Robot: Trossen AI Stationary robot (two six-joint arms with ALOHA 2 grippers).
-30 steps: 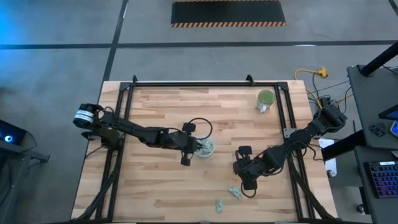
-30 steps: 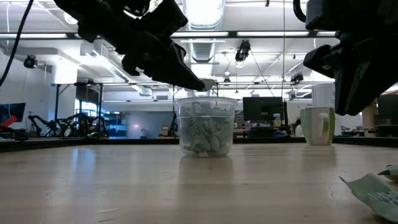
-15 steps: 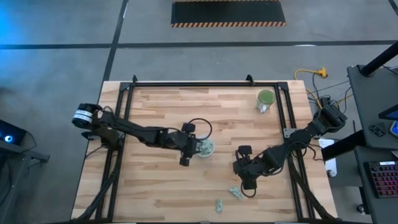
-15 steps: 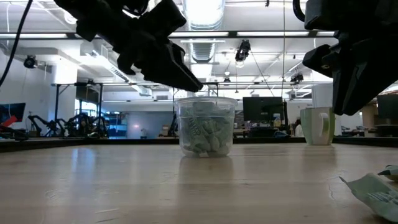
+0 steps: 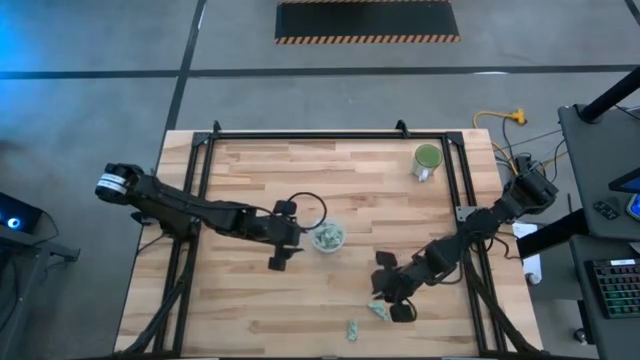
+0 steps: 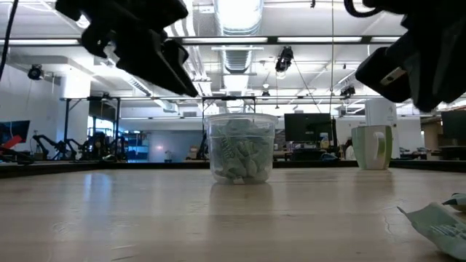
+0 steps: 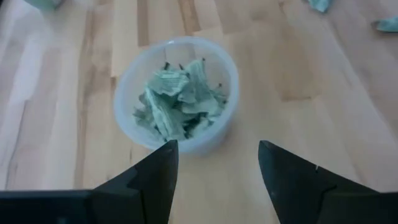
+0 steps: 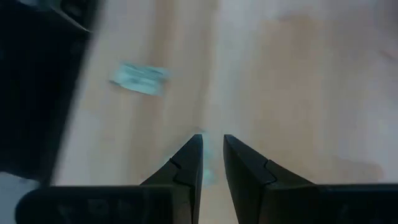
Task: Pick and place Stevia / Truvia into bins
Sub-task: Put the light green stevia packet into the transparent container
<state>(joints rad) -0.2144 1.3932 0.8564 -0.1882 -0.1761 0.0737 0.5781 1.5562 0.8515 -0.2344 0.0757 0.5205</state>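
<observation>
The bin (image 5: 328,238) is a small round clear cup standing on its base mid-table, filled with pale green Stevia packets (image 7: 180,102). My left gripper (image 7: 214,152) hovers open just left of the bin (image 6: 240,153), with nothing between its fingers. Two loose packets (image 5: 378,310) (image 5: 352,328) lie flat near the table's front edge. My right gripper (image 5: 384,300) hangs over the nearer one, pointing steeply down, its fingers (image 8: 193,155) a narrow gap apart with table showing between them. Another packet (image 8: 140,79) lies beyond it.
A green mug with a white handle (image 5: 427,160) stands at the far right of the wooden table (image 5: 250,310). A black frame (image 5: 200,180) runs along the table's far and side edges. In the low view a packet (image 6: 437,222) lies close at the right.
My left gripper has opened over the bin, letting go of a pale packet. It has then drawn back toward the table's left edge and a little up. My right gripper has tipped more steeply down over the loose packets, its finger gap unchanged.
</observation>
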